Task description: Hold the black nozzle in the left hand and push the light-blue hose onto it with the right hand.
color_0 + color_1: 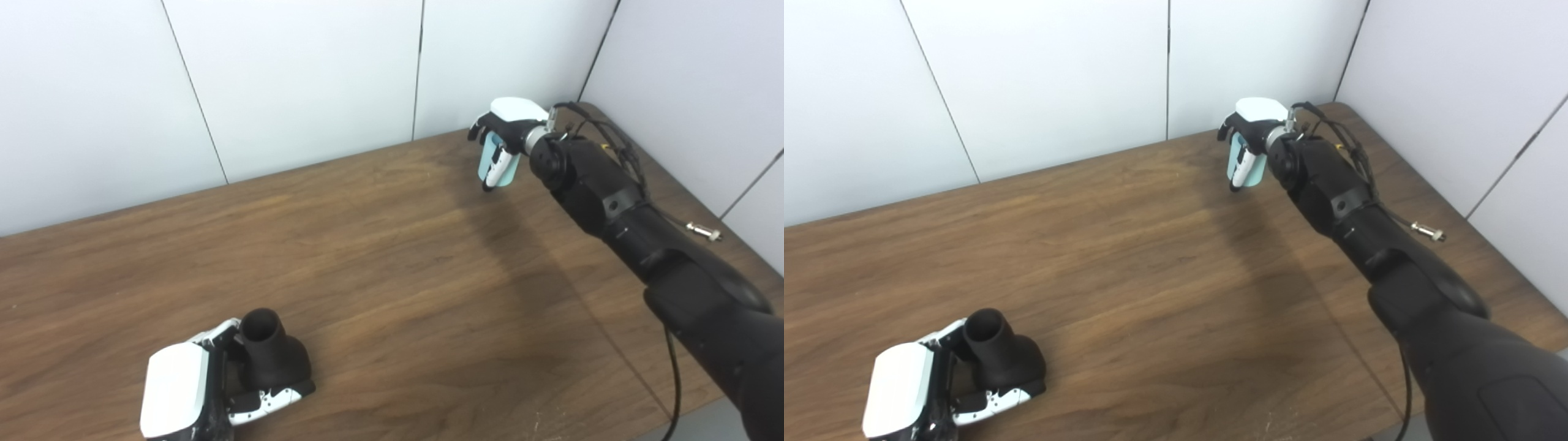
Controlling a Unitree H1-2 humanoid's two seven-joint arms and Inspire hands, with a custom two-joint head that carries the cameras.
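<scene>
Bench: dark wood-grain top, set into a room corner with white panelled walls behind and along the right edge.

Right arm: reaches across to the far right corner of the bench. Right hand is closed around the light-blue hose; a short length shows between the fingers, hanging roughly upright, its lower end near the bench. Contact with the surface cannot be judged.

Left hand: near the front edge, towards the left corner, fingers wrapped around the base of the black nozzle. Open neck of nozzle points up and away.

Small metal fitting lies by the right edge, beyond the arm.

Progress (judgement): both grasps appear made. Hose and nozzle are well apart, at opposite ends of the bench. Remaining: bring hose across, align its end with the nozzle neck, push on. Mating not yet begun.
</scene>
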